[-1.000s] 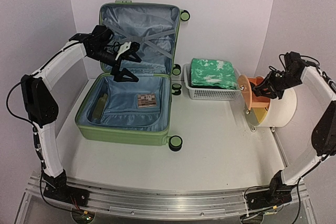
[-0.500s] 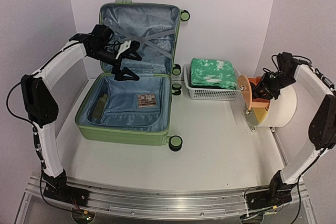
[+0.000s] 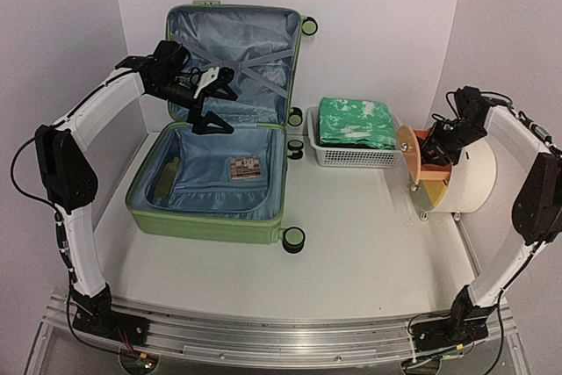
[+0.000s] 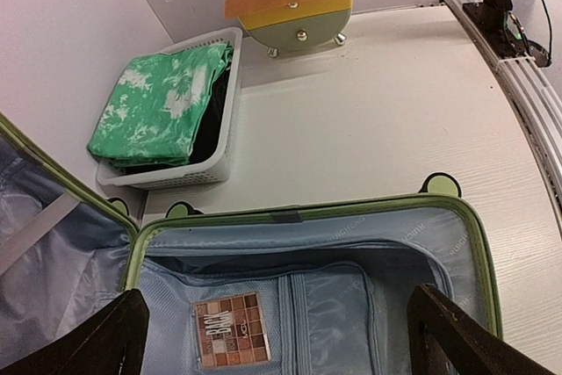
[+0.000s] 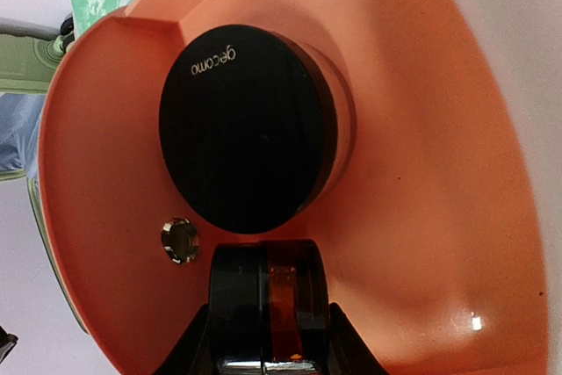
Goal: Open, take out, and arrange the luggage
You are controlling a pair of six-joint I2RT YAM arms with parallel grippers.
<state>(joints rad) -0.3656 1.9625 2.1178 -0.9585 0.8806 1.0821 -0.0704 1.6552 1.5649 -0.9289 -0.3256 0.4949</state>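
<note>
Hanging released, the left gripper [image 3: 219, 110] has the luggage [image 3: 206, 227] beneath its fingers; the right gripper [image 3: 433, 150] grasps a small dark cylinder [image 5: 268, 292], black compact [image 5: 250, 129] beyond its fingertips.

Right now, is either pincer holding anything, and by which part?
The right pincer seems to grip a small black-and-amber cylinder by its near end, inside the orange compartment. The left pincer hangs open over the luggage, holding nothing.
</note>
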